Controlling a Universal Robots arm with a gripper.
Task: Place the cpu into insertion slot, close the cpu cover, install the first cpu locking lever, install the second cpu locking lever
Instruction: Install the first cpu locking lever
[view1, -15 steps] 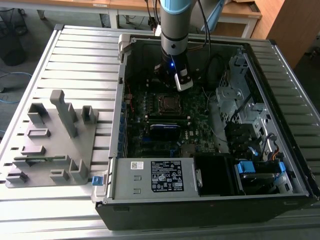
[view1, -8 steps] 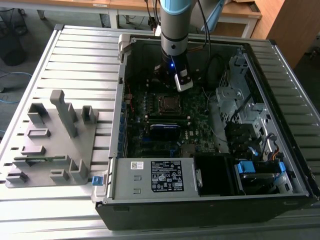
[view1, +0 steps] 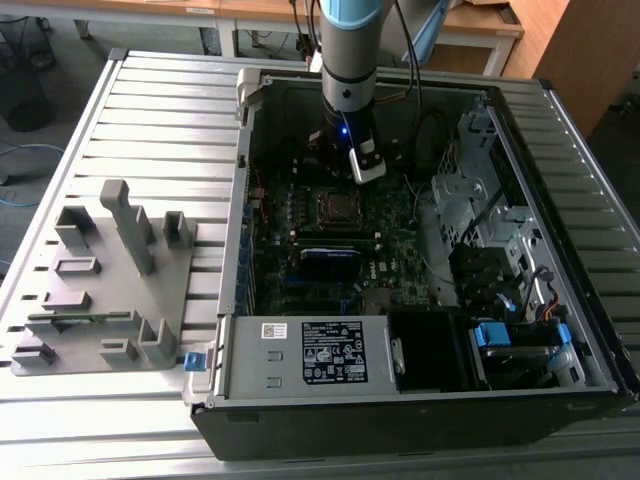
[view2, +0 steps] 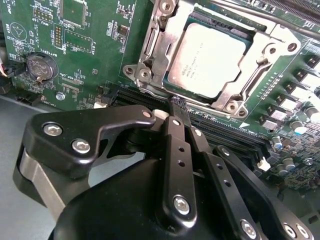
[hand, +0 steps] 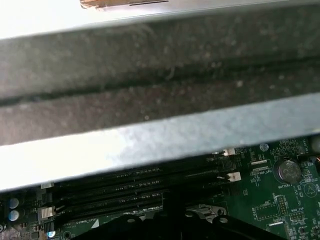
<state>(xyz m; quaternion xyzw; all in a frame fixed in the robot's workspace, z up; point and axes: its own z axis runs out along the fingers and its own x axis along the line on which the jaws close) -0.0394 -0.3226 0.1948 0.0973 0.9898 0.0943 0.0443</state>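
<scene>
The cpu (view2: 207, 60) lies flat in the insertion slot (view2: 227, 24), its grey metal top facing up. The silver cpu cover (view2: 150, 47) lies down around it as a frame. A thin metal rod (view2: 260, 21) runs along one side of the cover. My gripper (view2: 176, 105) is shut, its black fingers (view2: 175, 145) pressed together with nothing between them. The fingertips hover at the cover's edge, just over the long black slots. In the exterior view the gripper (view1: 338, 160) hangs just behind the socket (view1: 337, 207), inside the open computer case.
Long black memory slots (view2: 235, 132) and a coin battery (view2: 40, 66) lie beside the socket. The grey case wall (hand: 150, 75) stands close to the arm. A drive cage (view1: 480, 220) is on the exterior view's right and a grey fixture (view1: 110, 280) on its left.
</scene>
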